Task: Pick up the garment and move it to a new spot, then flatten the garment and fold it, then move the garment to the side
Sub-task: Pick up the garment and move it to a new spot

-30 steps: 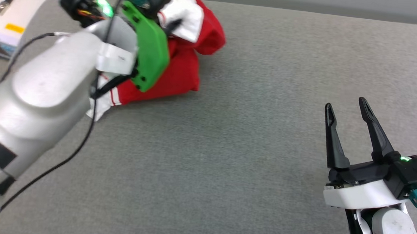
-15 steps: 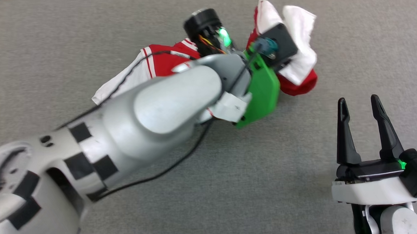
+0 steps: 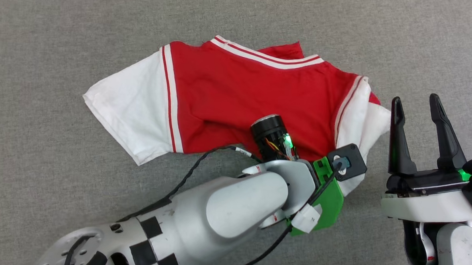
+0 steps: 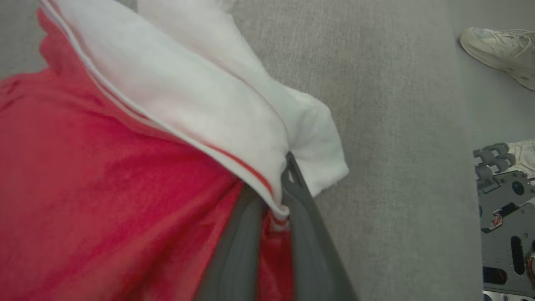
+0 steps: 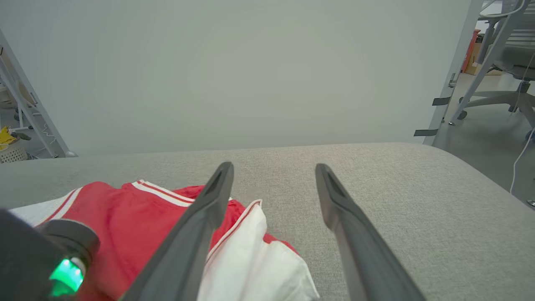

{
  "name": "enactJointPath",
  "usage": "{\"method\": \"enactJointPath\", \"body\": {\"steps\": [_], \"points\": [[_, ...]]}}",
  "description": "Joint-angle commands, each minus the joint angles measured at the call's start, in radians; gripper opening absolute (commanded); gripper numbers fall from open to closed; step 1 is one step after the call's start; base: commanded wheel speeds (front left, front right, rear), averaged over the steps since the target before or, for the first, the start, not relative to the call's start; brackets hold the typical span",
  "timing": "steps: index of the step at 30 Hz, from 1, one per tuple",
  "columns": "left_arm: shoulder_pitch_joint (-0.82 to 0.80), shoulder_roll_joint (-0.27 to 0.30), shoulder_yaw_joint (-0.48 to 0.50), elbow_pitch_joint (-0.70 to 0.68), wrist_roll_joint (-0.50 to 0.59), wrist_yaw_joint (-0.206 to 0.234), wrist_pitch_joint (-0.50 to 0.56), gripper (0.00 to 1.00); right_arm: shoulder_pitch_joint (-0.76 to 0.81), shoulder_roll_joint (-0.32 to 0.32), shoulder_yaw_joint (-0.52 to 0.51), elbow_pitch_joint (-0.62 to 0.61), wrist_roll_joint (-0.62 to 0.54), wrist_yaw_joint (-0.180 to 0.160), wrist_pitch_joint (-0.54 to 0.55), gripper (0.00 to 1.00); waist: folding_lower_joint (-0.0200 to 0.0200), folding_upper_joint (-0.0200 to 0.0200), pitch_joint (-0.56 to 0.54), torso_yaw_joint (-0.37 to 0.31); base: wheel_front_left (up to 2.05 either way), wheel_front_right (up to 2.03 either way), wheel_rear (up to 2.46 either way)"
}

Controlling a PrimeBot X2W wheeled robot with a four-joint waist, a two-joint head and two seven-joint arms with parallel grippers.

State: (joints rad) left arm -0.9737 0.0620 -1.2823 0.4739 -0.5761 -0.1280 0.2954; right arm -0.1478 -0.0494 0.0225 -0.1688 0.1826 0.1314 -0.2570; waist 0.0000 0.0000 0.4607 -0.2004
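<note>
The red shirt [image 3: 237, 92] is lying on the grey bench [image 3: 65, 29], in the upper middle of the head view. Its striped neck edge [image 3: 263, 58] is pointing toward the top of the frame. The flat sleeve [image 3: 129, 112] is sticking out to the left, white and smooth. The bunched sleeve [image 3: 360, 122] is sitting at the right end of the shirt, folded over on itself, just beside the right tool [image 3: 416, 99].

The left arm [image 3: 224, 211] is reaching in from the lower left of the head view and is covering part of the shirt's lower edge. In the left wrist view the left tool [image 4: 273, 196] is pinched nearly shut. It is holding the shirt's edge, right where the red cloth is meeting the white sleeve. Cloth is pinched between its fingers [image 4: 309, 234], and both are mostly in plain view.

The right tool is standing at the right of the head view with its two fingers spread wide, holding nothing. In the right wrist view the bunched sleeve is lying under its left finger, but I cannot tell whether they are touching.

A pale shoe [image 4: 497, 50] is showing in the upper right of the left wrist view, on the floor [image 4: 493, 108] past the bench edge.
</note>
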Motion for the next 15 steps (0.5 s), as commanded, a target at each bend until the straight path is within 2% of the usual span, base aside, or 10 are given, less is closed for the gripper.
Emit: {"method": "enactJointPath", "body": {"steps": [1,4,5,6,15], "points": [[0.029,-0.007,0.002,0.000,0.015,-0.003,0.009,0.00,-0.017,-0.001,-0.003,-0.003,0.009,-0.001,-0.005,1.00,0.0000,0.0000,0.014,-0.007,0.00,0.00,0.00],[0.048,-0.010,0.002,0.000,0.026,-0.003,0.001,0.00,-0.019,-0.001,-0.007,0.004,0.008,-0.001,-0.005,1.00,0.0000,0.0000,0.009,-0.001,0.00,0.00,0.00],[0.047,-0.010,0.002,0.002,0.026,-0.003,-0.009,0.19,-0.018,-0.001,-0.008,0.006,0.007,-0.001,-0.005,1.00,0.0000,0.0000,0.004,0.003,0.00,0.00,0.00],[0.040,-0.011,0.002,0.003,0.033,-0.003,-0.031,1.00,-0.016,-0.001,-0.011,0.009,0.006,-0.001,-0.005,1.00,0.0000,0.0000,-0.003,0.008,0.00,0.00,0.00],[-0.004,-0.012,0.003,-0.016,0.014,-0.003,-0.324,1.00,0.043,-0.001,-0.047,0.043,-0.004,-0.001,-0.005,1.00,0.0000,0.0000,-0.136,0.089,0.00,0.00,0.00]]}}
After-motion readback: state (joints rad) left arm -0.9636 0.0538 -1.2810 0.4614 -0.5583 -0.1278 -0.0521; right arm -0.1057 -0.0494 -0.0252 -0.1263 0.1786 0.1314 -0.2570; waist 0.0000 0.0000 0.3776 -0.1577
